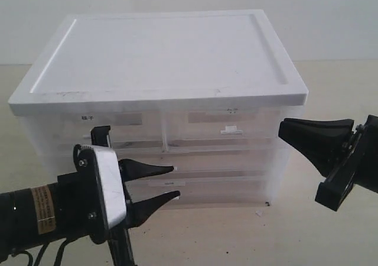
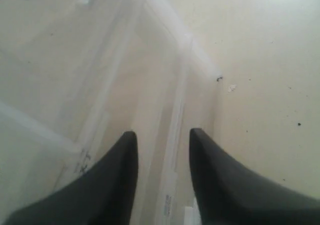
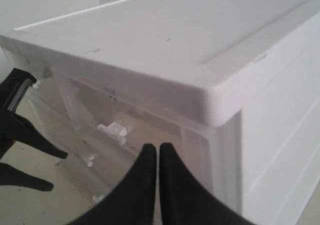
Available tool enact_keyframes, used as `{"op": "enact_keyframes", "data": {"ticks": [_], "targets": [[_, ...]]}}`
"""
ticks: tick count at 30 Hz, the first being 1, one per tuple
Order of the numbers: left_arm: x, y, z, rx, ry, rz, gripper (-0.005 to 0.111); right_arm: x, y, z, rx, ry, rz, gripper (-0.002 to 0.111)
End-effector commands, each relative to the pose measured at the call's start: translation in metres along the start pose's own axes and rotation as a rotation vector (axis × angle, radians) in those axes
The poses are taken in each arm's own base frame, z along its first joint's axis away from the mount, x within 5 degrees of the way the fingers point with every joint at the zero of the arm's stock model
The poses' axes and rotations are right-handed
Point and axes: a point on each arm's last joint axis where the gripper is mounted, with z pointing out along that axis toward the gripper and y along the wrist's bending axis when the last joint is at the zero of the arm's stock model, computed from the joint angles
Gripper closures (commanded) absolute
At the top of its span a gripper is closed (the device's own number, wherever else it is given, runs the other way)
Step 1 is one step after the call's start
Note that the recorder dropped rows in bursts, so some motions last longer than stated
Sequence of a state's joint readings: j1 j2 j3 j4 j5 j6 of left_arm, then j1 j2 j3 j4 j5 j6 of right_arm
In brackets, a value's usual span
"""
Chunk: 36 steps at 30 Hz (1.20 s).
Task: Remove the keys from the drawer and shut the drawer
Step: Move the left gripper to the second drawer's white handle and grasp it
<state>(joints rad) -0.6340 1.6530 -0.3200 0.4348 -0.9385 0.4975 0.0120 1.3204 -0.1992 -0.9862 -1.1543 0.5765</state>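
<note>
Drawer (image 1: 224, 159) looks shut; left gripper (image 1: 175, 182) gapes empty at its front, right gripper (image 1: 282, 131) pinched closed, empty.

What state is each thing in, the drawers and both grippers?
Middle drawer, shut.
Top drawers, shut.
Bottom drawer, shut.
Left gripper, open, empty.
Right gripper, shut, empty.
Keys, not in sight.

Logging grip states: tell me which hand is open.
The left hand, in front of the cabinet: its fingers are spread apart. The right hand, beside the cabinet's right corner, has its fingers pressed together.
</note>
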Motion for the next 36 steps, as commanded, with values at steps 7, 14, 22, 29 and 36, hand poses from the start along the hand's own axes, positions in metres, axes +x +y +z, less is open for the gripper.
{"op": "enact_keyframes", "data": {"ticks": [7,14,22,29,36], "targets": [[0.011,0.001,0.003,-0.035,0.121,0.248,0.071,-0.002,0.0,0.0,-0.012,-0.011,-0.016,0.108],[-0.008,-0.012,0.009,-0.124,0.145,0.464,0.071,-0.002,0.0,0.0,-0.009,-0.013,-0.015,0.108],[-0.011,-0.018,0.009,-0.163,0.239,0.516,0.072,-0.001,0.0,0.0,-0.008,-0.006,-0.016,0.108],[0.001,-0.025,0.015,-0.131,0.273,0.521,0.077,-0.001,0.0,0.0,-0.008,-0.006,-0.016,0.108],[0.002,-0.017,0.016,-0.279,0.262,0.533,0.077,-0.001,0.0,0.0,-0.007,-0.004,-0.016,0.108]]}}
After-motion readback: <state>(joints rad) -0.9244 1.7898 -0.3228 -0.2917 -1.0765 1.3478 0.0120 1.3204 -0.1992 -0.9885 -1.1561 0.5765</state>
